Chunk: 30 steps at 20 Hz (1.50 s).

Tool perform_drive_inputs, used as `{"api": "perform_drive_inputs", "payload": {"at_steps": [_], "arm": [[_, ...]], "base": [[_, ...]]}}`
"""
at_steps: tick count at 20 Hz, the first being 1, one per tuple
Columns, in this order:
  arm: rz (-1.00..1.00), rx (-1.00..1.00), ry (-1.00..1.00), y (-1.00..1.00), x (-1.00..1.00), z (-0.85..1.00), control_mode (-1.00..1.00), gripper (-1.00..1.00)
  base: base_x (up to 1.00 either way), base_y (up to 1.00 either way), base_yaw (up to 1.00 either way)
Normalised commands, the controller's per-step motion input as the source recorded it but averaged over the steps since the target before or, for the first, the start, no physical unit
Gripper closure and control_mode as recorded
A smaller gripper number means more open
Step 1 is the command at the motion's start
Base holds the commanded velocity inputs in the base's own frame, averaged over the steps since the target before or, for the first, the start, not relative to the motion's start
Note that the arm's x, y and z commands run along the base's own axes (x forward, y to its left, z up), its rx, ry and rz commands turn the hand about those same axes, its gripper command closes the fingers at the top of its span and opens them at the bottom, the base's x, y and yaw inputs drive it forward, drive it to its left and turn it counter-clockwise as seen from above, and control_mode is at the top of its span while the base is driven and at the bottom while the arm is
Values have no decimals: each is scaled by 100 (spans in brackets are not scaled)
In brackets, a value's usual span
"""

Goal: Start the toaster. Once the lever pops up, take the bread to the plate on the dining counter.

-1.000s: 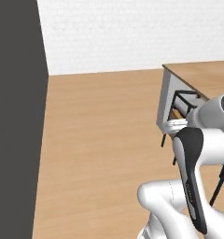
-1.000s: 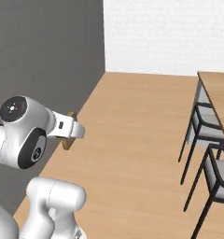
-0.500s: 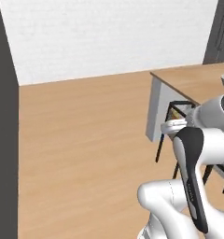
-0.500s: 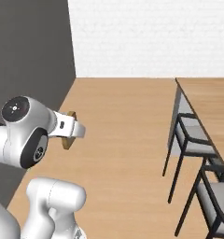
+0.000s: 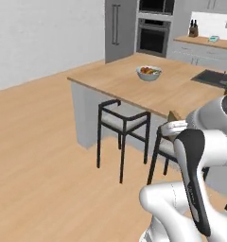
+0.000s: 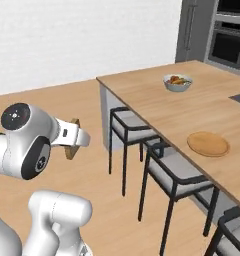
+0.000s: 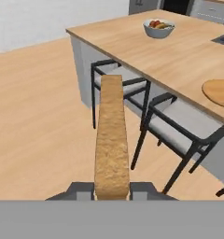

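Note:
My gripper (image 7: 111,188) is shut on the bread (image 7: 111,140), a tan slice with a brown crust, seen edge-on and standing up between the fingers. From the base, the bread (image 5: 173,116) (image 6: 71,146) is carried in the air in front of the stools, short of the dining counter (image 5: 129,82) (image 6: 142,90). The round tan plate (image 6: 208,143) (image 7: 220,92) lies on that counter near its front edge, ahead and to the right of the gripper (image 6: 75,138). The toaster is out of view.
A pale bowl of fruit (image 5: 149,73) (image 6: 177,82) sits farther back on the counter. Black-framed stools (image 5: 123,121) (image 6: 178,172) (image 7: 181,122) line the counter's near side between me and the plate. A dark sink (image 5: 213,77) is inset at the right. Open wood floor lies to the left.
The whole picture has swung as the base moved: the wall and bare floor gave way to the counter, stools, bowl and plate. The bread stays gripped.

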Motion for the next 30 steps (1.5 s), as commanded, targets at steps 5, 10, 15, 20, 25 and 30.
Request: {"api": "perform_drive_inputs", "payload": {"at_steps": [5,10,15,20,25,30], "arm": [[0,0,0,0,0,0,100,100],[0,0,0,0,0,0,100,100],[0,0,0,0,0,0,100,100],[0,0,0,0,0,0,100,100],[0,0,0,0,0,0,100,100],[0,0,0,0,0,0,100,100]], "base": [[30,0,-78],[50,14,-68],[64,44,-48],[60,50,-40],[38,42,-40],[28,35,-32]]}}
